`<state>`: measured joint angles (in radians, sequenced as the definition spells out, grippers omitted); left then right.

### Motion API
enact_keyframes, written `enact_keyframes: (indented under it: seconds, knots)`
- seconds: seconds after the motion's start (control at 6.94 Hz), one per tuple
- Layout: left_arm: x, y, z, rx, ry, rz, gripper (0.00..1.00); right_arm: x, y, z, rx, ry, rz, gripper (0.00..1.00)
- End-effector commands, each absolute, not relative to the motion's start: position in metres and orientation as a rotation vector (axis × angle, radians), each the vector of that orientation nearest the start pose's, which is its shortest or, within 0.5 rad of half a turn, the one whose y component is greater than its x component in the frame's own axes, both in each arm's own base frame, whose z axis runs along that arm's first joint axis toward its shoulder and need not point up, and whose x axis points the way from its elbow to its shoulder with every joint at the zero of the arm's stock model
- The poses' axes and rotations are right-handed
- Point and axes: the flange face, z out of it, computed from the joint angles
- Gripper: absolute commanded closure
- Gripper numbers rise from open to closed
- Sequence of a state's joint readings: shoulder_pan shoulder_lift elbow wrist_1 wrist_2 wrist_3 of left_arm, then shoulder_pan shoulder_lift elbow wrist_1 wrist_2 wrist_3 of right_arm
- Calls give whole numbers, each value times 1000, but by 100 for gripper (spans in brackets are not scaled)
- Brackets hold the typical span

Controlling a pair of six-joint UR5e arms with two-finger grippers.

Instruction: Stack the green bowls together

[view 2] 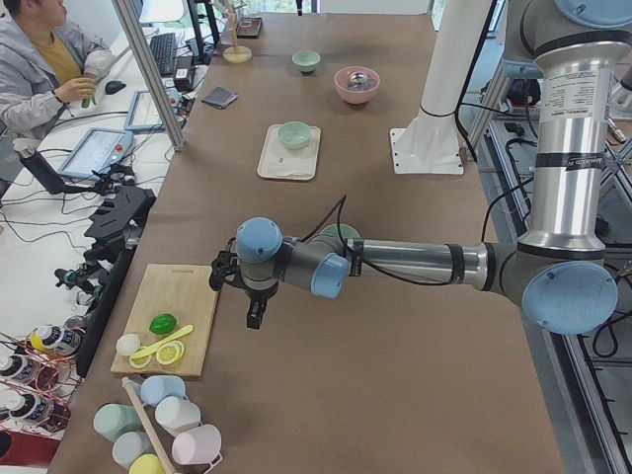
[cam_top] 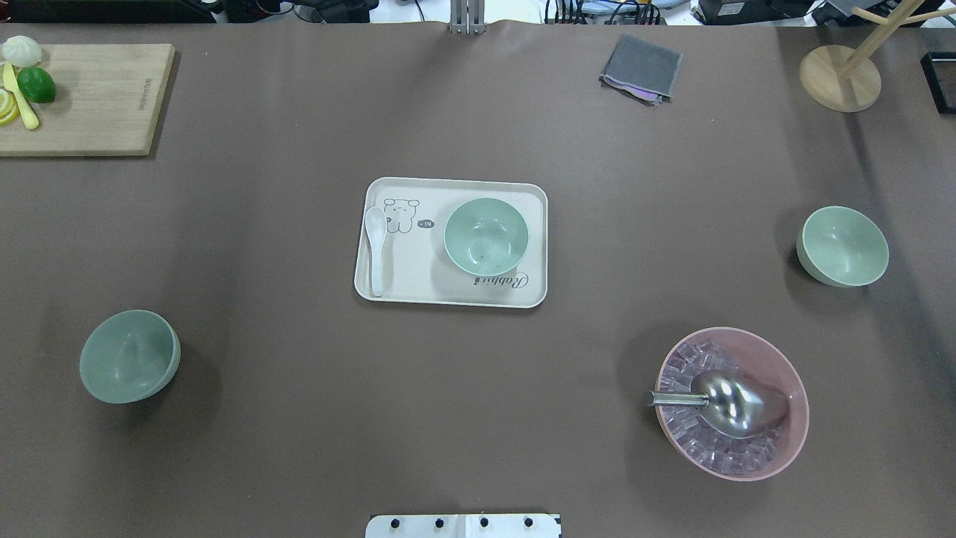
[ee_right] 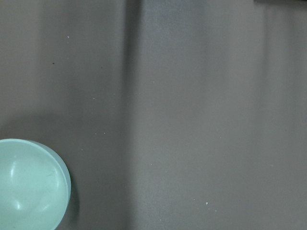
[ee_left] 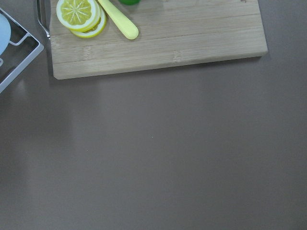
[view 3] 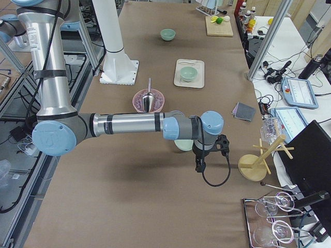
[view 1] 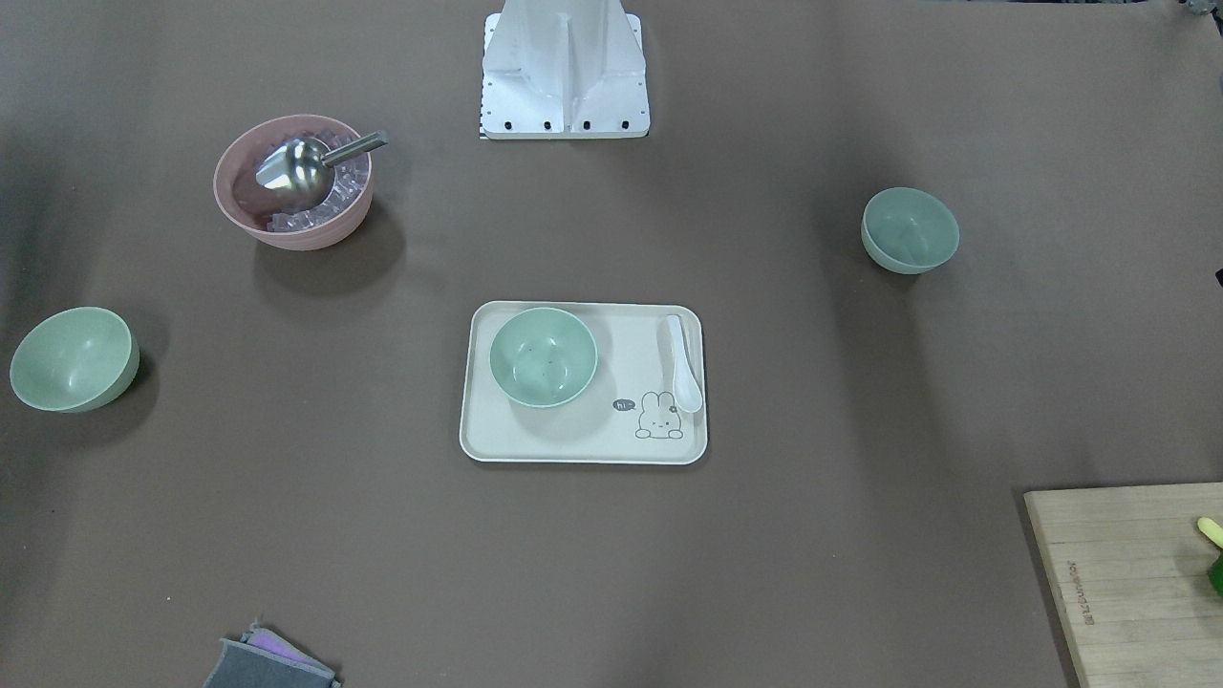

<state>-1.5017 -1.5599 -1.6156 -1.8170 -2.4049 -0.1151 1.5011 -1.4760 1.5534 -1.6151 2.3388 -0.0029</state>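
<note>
Three pale green bowls stand apart on the brown table. One bowl (cam_top: 485, 236) sits on the cream tray (cam_top: 450, 301) in the middle. A second bowl (cam_top: 129, 357) stands near the left side and a third bowl (cam_top: 844, 246) on the right. My left gripper (view 2: 254, 318) hangs above the table beside the cutting board, away from the left bowl (view 2: 341, 233). My right gripper (view 3: 198, 166) hangs just past the right bowl (view 3: 182, 145), which shows at the lower left of the right wrist view (ee_right: 29, 184). I cannot tell whether either gripper is open or shut.
A pink bowl (cam_top: 799, 418) with ice and a metal scoop (cam_top: 736, 403) stands at the near right. A white spoon (cam_top: 375, 250) lies on the tray. A cutting board (cam_top: 97, 97) with lemon and lime, a grey cloth (cam_top: 641, 67) and a wooden stand (cam_top: 840, 75) line the far edge.
</note>
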Motion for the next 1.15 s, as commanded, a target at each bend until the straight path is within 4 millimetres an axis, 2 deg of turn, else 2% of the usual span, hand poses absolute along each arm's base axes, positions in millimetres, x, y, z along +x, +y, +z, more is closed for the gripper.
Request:
enact_keyframes:
  seconds: [0.0,0.29,0.43,0.58,1.01]
  knots:
    - [-62,-485,591,125,875,49,2,29,-526,630,-5,-773,-71,0]
    - [-63,-477,579,139,863,55,2,30,-525,631,-6,-766,-64,0]
    - [-63,-470,579,130,855,37,2,29,-524,629,-4,-769,-67,0]
    - [-61,-472,576,102,859,-27,2,29,-525,628,-2,-769,-70,0]
    - [-52,-486,558,155,869,15,2,29,-526,628,-3,-769,-66,0]
